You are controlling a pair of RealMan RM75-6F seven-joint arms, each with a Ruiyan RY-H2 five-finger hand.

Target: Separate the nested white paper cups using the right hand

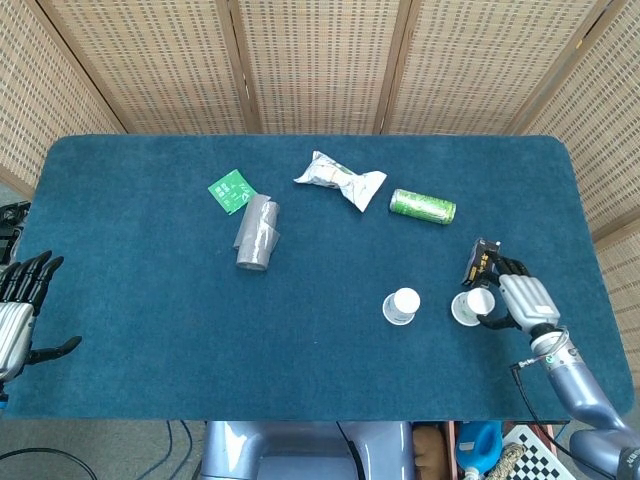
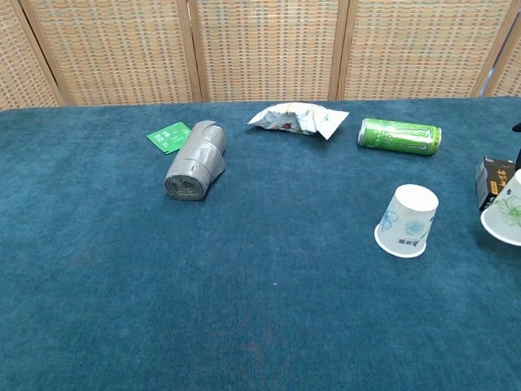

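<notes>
Lying mid-table: grey roll [image 1: 257, 232], green packet [image 1: 231, 190], snack bag [image 1: 339, 178], green can [image 1: 422, 206]. Small dark box [image 1: 478, 262] just behind right hand [image 1: 518, 300]. Blue cloth table [image 1: 150, 300], wicker screens [image 1: 310, 60] behind. Right hand grips one paper cup [image 1: 470, 306] (mouth down); other cup [image 1: 401, 305] stands inverted, apart. Left hand [image 1: 15, 310] at table edge, fingers spread, holding nothing.

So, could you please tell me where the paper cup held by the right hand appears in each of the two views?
Head view: cup in the right hand, lower right, gripped by the right hand.
Chest view: same cup, cut by the right edge.
Shared landmark: the upside-down cup just left of it.
</notes>
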